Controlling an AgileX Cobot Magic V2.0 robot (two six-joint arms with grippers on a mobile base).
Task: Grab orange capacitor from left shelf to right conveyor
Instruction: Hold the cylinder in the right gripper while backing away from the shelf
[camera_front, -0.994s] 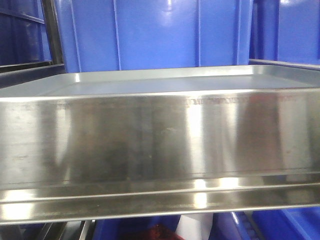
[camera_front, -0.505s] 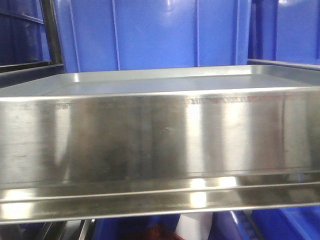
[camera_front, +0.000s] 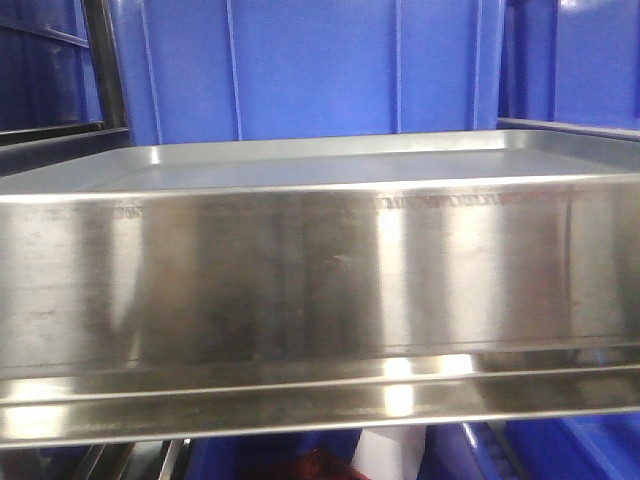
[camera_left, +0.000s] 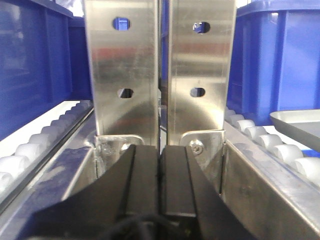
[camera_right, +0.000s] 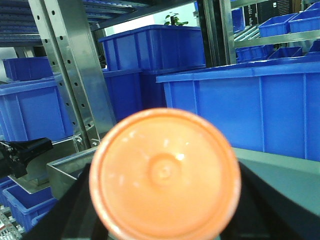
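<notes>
Right hand (camera_right: 167, 215) has the bright orange flat-topped cylinder capacitor (camera_right: 165, 172) pinched by its sides, probably to keep it upright while carrying.

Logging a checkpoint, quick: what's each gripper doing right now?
Left gripper: closed, holding nothing.
Right gripper: closed on the orange capacitor.
</notes>
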